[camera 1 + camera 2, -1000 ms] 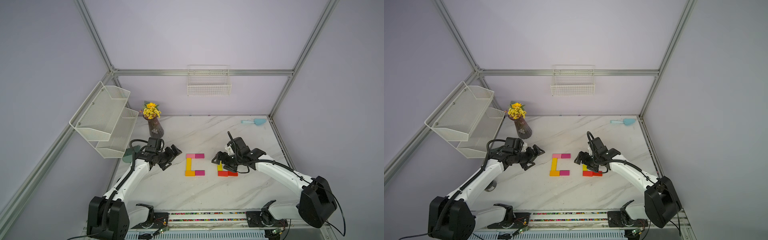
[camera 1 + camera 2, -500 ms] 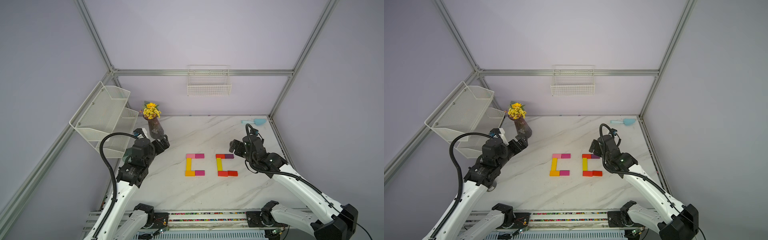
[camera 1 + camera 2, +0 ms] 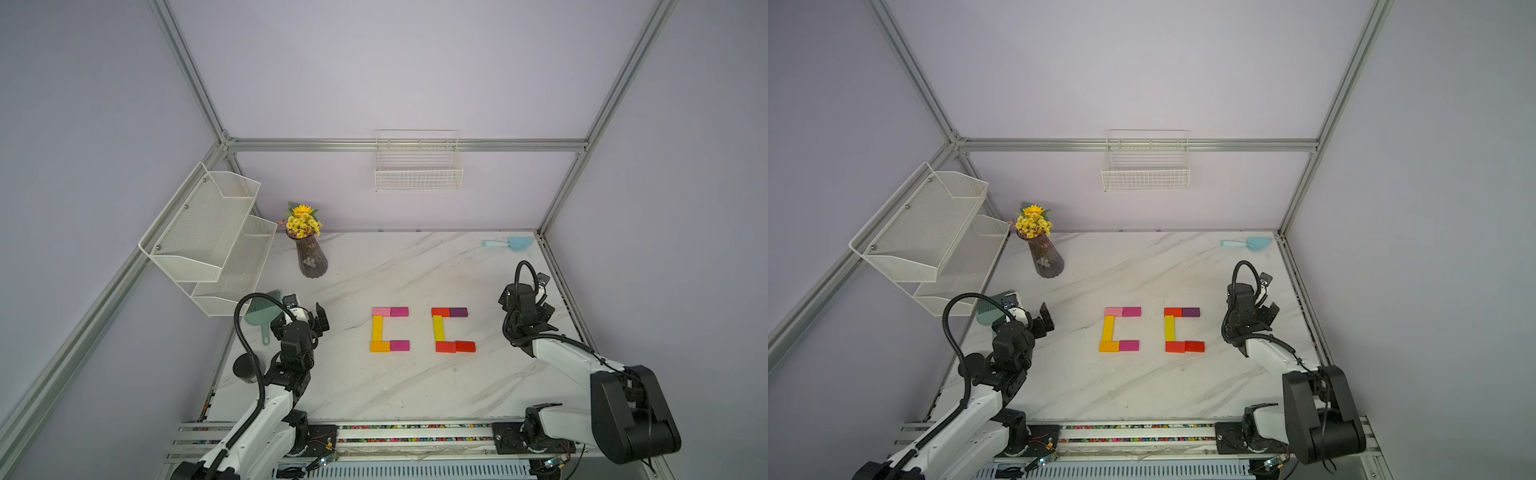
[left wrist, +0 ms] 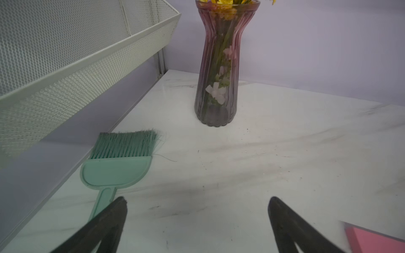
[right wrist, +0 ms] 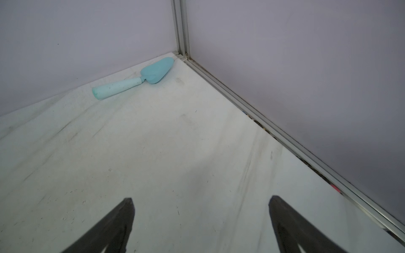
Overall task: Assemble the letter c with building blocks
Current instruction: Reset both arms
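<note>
1. Ten flat rectangular building blocks (image 3: 377,328) lie on the white marble bench (image 3: 415,386) as two C shapes side by side. One is pink, magenta, yellow and orange, the other red, dark purple and yellow.
2. The jaws of the left arm (image 3: 270,409) stand spread wide and empty, left of the blocks and well apart, near a green plastic brush (image 4: 116,168).
3. The jaws of the right arm (image 3: 569,357) gape empty, right of the blocks and well apart.

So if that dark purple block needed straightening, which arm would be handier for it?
Probably the right arm. The dark purple block forms the upper tip of the C nearest that arm. The left arm would have to reach over the pink-and-orange C. Both arms' jaws are open and empty.
</note>
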`<control>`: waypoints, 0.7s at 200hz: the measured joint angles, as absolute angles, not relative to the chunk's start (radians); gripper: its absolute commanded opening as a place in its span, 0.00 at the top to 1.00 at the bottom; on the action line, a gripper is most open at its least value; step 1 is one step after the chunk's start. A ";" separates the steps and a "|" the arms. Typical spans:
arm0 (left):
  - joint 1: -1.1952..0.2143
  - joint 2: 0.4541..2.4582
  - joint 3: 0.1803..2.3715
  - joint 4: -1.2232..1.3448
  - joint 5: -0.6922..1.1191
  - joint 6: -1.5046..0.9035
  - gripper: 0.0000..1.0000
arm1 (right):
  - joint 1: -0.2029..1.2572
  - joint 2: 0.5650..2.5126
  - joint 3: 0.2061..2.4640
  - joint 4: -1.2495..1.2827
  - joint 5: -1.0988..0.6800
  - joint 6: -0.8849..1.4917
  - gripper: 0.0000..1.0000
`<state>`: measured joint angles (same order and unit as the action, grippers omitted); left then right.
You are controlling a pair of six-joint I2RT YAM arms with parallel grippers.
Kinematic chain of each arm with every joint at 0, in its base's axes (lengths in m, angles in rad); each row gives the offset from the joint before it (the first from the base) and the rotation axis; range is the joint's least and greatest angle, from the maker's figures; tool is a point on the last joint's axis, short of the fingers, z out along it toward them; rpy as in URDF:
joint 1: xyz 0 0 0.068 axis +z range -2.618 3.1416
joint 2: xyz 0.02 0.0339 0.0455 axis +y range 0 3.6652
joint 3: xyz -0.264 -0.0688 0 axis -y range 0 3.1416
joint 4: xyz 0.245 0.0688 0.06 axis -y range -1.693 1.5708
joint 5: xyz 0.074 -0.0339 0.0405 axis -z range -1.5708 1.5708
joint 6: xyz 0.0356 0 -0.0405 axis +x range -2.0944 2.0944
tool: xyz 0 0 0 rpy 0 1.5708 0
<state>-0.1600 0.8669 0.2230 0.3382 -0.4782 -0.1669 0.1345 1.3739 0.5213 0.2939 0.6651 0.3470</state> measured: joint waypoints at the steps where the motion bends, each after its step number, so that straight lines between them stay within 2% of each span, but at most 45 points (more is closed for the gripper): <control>1: -0.156 0.876 0.221 0.350 -0.478 -0.163 0.00 | 0.134 1.380 0.520 0.303 0.660 0.345 0.03; 31: -0.073 1.068 0.210 0.570 -0.459 -0.136 0.00 | 0.120 1.565 0.448 0.565 0.550 0.270 0.03; 84: -0.006 1.464 0.257 0.861 -0.382 -0.119 0.00 | 0.006 1.650 0.384 0.914 0.327 0.191 0.03; 102: 0.000 1.531 0.273 0.893 -0.359 -0.112 0.00 | -0.019 1.740 0.383 1.013 0.265 0.170 0.03; 140: 0.002 1.569 0.364 0.889 -0.300 -0.089 0.00 | -0.008 1.786 0.424 1.000 0.188 0.143 0.03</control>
